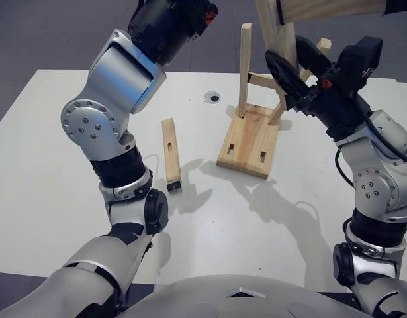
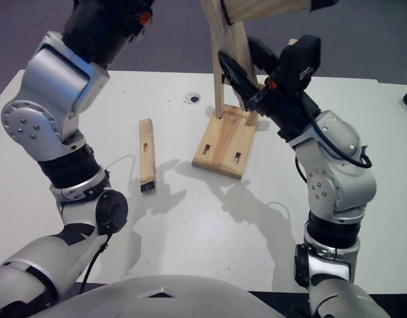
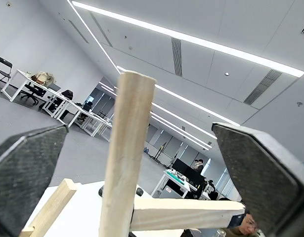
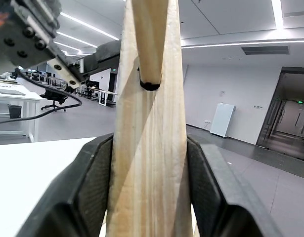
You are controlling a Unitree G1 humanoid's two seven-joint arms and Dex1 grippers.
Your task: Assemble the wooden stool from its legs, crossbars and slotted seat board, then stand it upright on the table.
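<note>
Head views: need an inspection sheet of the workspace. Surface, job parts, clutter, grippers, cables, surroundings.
Surface: white table, round port near its far edge.
Job's things: seat board lying flat, slots up. An upright leg and a crossbar stand from it, so the stool is partly built. A loose slotted piece lies to the board's left.
Clutter: a black object at the table's right edge.
Grippers: right gripper is shut on a held leg of the frame. Left gripper is open, raised, its fingers either side of that same leg without touching it.
Cables: black cable along the right arm, off the table.
Surroundings: dark floor beyond the table, office desks farther off.
</note>
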